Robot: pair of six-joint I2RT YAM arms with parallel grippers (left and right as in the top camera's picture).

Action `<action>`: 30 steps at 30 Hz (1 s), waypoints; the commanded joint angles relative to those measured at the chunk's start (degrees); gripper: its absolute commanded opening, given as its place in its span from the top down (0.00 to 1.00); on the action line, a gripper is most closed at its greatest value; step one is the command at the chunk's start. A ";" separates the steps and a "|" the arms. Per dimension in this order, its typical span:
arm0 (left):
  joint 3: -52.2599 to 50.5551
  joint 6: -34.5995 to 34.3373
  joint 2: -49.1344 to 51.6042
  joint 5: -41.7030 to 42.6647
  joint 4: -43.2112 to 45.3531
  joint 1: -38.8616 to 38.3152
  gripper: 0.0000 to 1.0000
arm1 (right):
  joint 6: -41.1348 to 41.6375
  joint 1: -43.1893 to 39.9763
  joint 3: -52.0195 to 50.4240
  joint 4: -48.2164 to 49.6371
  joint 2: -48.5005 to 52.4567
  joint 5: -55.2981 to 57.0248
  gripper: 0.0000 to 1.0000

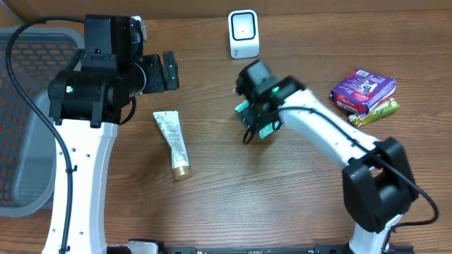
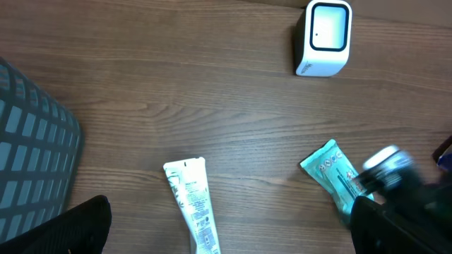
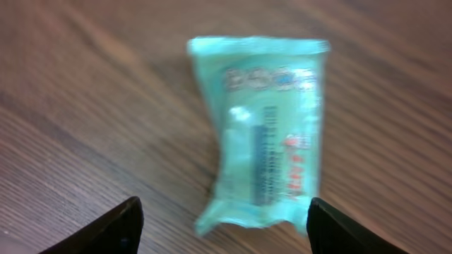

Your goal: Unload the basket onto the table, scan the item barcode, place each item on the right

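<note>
Packet [image 3: 265, 134] of crinkly teal film, lying flat; woodgrain table [image 3: 92, 92]

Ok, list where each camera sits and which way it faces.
Overhead: above the table, facing straight down; left arm and right arm show.
Left wrist: on the left arm, facing down at tube, scanner and packet; left fingers show.
Right wrist: low over the packet, facing down; right fingers show.
Shared: both wrist views show the packet.
</note>
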 commanded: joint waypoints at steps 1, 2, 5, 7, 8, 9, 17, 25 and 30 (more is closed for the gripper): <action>0.81 0.74 0.31 0.39 0.20 -0.04 0.00 | -2.19 2.82 -4.09 2.32 2.01 4.20 0.27; 0.81 0.74 0.31 0.39 0.20 -0.04 0.00 | -2.19 3.30 -4.81 2.82 2.54 5.29 0.28; 0.81 0.74 0.31 0.39 0.20 -0.04 0.01 | -2.14 4.04 -5.57 3.21 4.02 10.73 0.33; 0.81 0.74 0.31 0.39 0.20 -0.04 0.00 | -2.14 4.04 -5.92 4.13 4.76 16.24 0.37; 0.81 0.74 0.31 0.39 0.20 -0.04 0.01 | -2.14 4.04 -6.14 4.94 5.03 18.86 0.37; 0.81 0.74 0.31 0.39 0.20 -0.04 0.00 | -2.14 4.04 -6.19 5.33 5.07 20.22 0.37; 0.81 0.74 0.31 0.39 0.20 -0.04 0.00 | -3.91 3.96 -6.16 10.45 5.33 23.28 0.34; 0.81 0.72 0.31 0.39 0.20 -0.04 0.00 | -3.89 0.46 -6.19 10.67 7.39 21.90 0.35; 0.81 0.74 0.31 0.39 0.20 -0.04 0.00 | -3.87 -2.43 -6.21 9.77 8.13 18.40 0.42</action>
